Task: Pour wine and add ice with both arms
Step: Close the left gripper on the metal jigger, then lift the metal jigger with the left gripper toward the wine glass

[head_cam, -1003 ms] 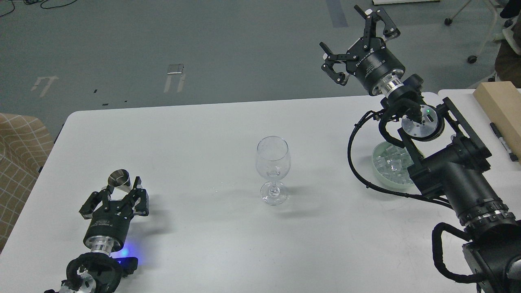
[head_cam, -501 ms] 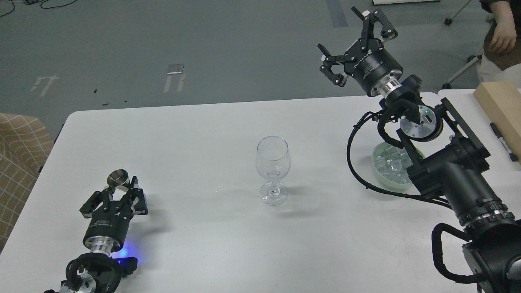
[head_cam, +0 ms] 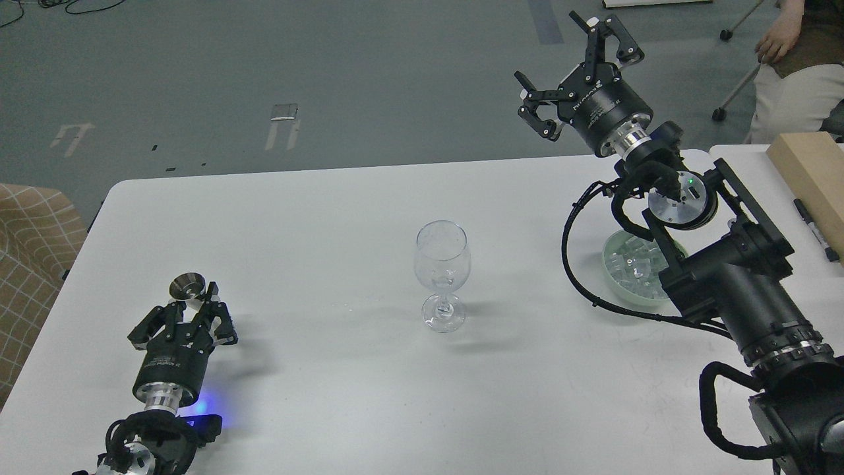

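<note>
Nearest, low on the left side, the left gripper [head_cam: 195, 309] lies close over the white table [head_cam: 316, 218], its black fingers [head_cam: 212, 311] pinching the stem of a small steel measuring cup [head_cam: 186, 288] that sits just beyond the fingertips, tilted with its open mouth partly turned up and toward the camera. A blue light glows on the tabletop beside the wrist behind that gripper.

Well to the right of the left gripper and a little farther out stands a clear wine glass [head_cam: 442, 274], upright on its foot; whether it holds any liquid cannot be told from here.

Farther right again, below and behind the right gripper, a pale green bowl [head_cam: 613, 282] rests on the table, partly hidden by the right forearm. The ice [head_cam: 632, 262] lies in it as a heap of clear cubes.

At the far end, the right gripper [head_cam: 572, 72] is raised high above the table's far edge, well apart from the glass and the bowl, its fingers spread wide with nothing between them.

To the right of that arm, a tan box [head_cam: 808, 173] and a black marker [head_cam: 814, 229] lie on a second table, and a seated person [head_cam: 794, 86] shows at the top right corner
</note>
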`<move>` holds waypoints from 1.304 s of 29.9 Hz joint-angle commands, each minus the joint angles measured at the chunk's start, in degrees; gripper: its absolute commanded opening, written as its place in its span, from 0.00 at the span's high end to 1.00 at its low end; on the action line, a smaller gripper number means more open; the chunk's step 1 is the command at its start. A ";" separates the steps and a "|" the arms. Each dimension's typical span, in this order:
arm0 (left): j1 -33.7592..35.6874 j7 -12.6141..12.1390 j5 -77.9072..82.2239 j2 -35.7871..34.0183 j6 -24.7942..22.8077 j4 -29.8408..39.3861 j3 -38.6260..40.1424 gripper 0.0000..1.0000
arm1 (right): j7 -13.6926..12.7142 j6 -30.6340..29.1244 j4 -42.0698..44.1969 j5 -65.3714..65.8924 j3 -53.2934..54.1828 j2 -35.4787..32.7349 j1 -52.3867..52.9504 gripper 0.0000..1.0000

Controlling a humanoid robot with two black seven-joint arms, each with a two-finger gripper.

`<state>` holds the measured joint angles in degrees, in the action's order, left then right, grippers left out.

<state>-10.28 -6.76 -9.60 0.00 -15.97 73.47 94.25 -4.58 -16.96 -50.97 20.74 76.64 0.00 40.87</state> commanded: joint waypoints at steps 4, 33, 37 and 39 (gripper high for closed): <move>0.00 -0.10 0.02 0.00 -0.11 0.00 -0.03 0.75 | 0.01 0.00 0.00 0.00 0.00 0.00 -0.01 0.00; 0.70 -0.36 0.55 0.00 -4.77 0.53 -0.73 0.96 | 0.01 0.00 0.00 0.00 0.00 0.00 -0.09 0.00; 1.40 -0.01 0.55 0.00 -4.24 0.53 -1.61 0.97 | 0.01 0.00 0.00 0.00 0.00 0.00 -0.09 0.00; 1.40 -0.01 0.64 0.00 -4.24 0.71 -2.05 0.99 | 0.01 0.00 0.00 0.00 0.00 0.00 -0.09 0.00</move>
<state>-9.01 -6.88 -9.03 0.00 -20.34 74.03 92.80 -4.57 -16.96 -50.97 20.74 76.64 0.00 40.78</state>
